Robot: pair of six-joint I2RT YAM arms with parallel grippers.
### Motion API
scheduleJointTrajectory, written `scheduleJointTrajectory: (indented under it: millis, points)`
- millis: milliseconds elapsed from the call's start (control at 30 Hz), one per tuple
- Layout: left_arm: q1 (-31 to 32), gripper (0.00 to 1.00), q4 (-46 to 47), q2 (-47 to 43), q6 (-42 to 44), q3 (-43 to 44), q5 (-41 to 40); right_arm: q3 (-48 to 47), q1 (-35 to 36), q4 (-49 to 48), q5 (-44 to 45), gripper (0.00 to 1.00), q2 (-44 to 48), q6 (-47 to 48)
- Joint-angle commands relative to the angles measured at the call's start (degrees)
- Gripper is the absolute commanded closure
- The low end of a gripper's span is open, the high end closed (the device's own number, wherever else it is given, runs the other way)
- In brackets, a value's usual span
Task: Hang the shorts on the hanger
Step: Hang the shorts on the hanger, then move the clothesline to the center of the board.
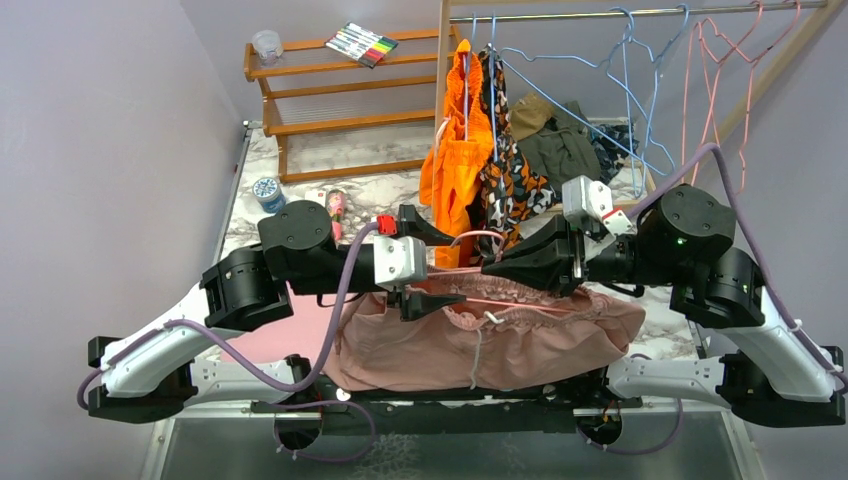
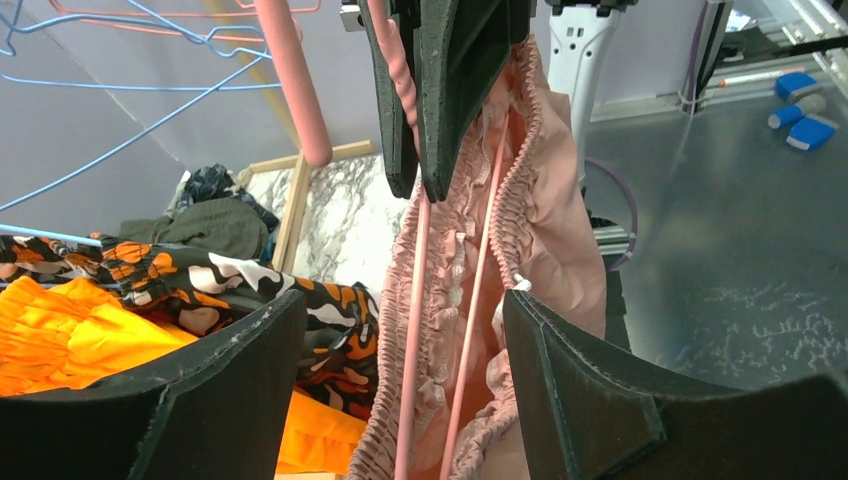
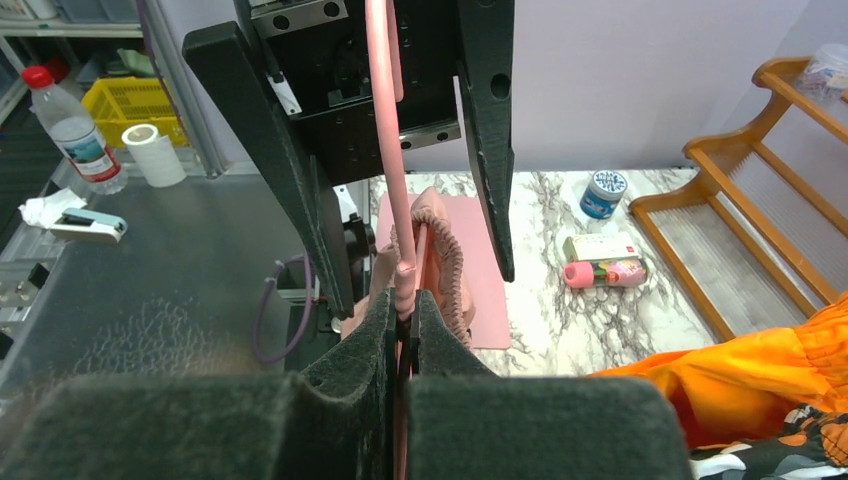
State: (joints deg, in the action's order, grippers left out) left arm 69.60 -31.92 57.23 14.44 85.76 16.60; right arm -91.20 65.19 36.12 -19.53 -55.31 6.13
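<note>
**Dusty-pink gathered-waist fabric shorts (image 1: 480, 350) being fitted to thin pink wire hanger (image 3: 384, 120)**

Held up by the hanger, the shorts sag over the marble bench's (image 1: 380, 190) near edge, with the wire lying along their waistband. The right tool (image 3: 403, 305) is clamped on the wire. The left tool (image 2: 400, 320) stands apart, straddling waistband and wire. Likely next: pinch the fabric and draw it over the bar.

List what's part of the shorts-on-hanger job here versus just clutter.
Job:
- shorts
- pink hanger, pinched in the right gripper
- left gripper, open astride both

Lying about:
- orange garment
- camouflage garment
- blue hangers
- marker set
- wooden rack
- blue-lidded jar
</note>
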Motion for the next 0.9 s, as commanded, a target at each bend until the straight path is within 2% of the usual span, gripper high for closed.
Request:
scheduleJointTrajectory:
  millis: [0,233,433,533,700,867]
  points:
    - [0.0,0.29,-0.6,0.8,1.1,-0.3,-1.6,1.0,0.1,-1.4,1.1,0.99,0.6,0.8]
    - [0.0,0.42,-0.6,2.5,0.9,0.1,-0.8,2.5,0.1,-1.6,0.5,0.99,1.2,1.3]
    - [0.1,0.49,-0.6,2.9,1.6,-1.1,-0.3,3.2,0.1,-1.7,0.0,0.99,1.3,1.0]
    - [0.1,0.56,-0.6,3.1,1.8,-1.4,-0.3,3.3,0.1,-1.7,-0.3,0.99,1.1,1.0]
    - [0.0,0.74,-0.5,3.2,2.3,-1.6,-0.2,3.4,0.1,-1.6,-0.9,0.99,1.0,0.9]
    - [0.0,1.0,-0.4,2.7,2.6,-1.8,-0.7,3.4,0.1,-1.0,-1.8,0.99,1.0,1.0]
